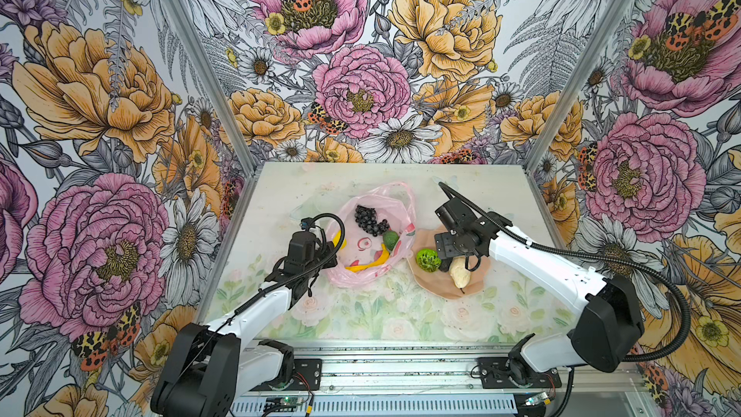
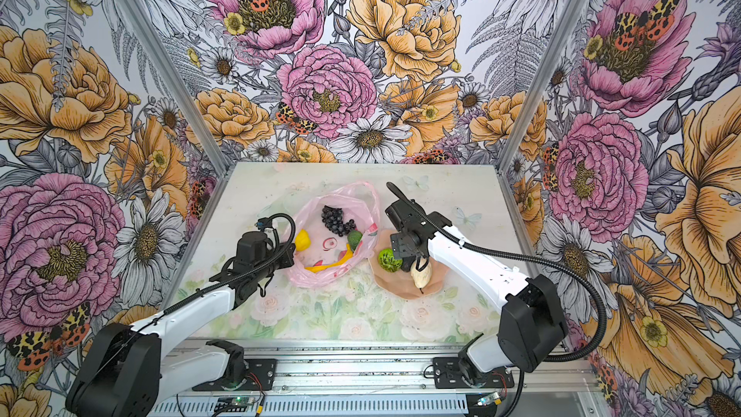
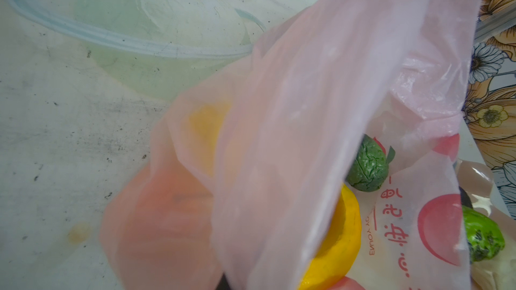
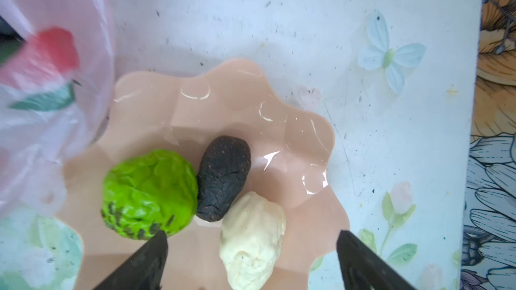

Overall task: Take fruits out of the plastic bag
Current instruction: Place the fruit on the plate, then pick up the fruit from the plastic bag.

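Right gripper (image 4: 252, 234) hung over the dish (image 4: 307, 124), jaws wide, cream lump (image 4: 251, 252) free in it: drop done, I judged. Left gripper's (image 1: 331, 252) jaws pinched the bag (image 1: 363, 274); grapes (image 1: 369, 218) inside it called for my next reach.

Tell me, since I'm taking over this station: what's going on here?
Two robot arms are emptying the plastic bag of toy fruits. The left gripper is shut, apparently pinching the bag's edge. The right gripper hangs open over the peach dish, where a green halved kiwi, a dark piece and a cream lump lie. The grape bunch, avocado, banana and lemon lie in the bag.
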Robot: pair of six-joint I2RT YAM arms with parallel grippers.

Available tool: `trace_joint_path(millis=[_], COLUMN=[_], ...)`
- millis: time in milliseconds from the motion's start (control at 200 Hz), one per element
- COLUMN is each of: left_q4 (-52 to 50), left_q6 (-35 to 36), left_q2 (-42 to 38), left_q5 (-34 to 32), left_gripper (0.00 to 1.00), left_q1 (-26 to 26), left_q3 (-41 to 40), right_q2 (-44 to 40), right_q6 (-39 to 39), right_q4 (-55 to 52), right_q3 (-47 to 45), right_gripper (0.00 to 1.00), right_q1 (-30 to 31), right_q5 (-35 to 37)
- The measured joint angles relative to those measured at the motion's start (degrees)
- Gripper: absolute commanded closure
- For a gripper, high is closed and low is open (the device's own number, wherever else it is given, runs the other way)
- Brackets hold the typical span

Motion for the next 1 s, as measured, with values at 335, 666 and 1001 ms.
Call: trace_joint_path(millis=[335,666,1001], left_q4=[0.0,0.0,0.0], left_q6=[0.0,0.0,0.0], left_q2=[0.0,-0.6,-0.6], left_q5=[-0.2,-0.7,-0.7], left_gripper=[1.0,1.0,1.0], left_q1=[0.0,0.0,0.0], left_q3=[0.0,0.0,0.0], right_q2=[10.3,26.1,34.8], right_q6=[-4.9,-5.0,-2.1], right_q4=[2.6,7.8,10.2], right_q3=[15.5,26.2,29.9], right_gripper=[0.01,0.07,0.19], right_q1=[9.4,16.2,13.0], right_q5=[10.0,1.2,-6.5])
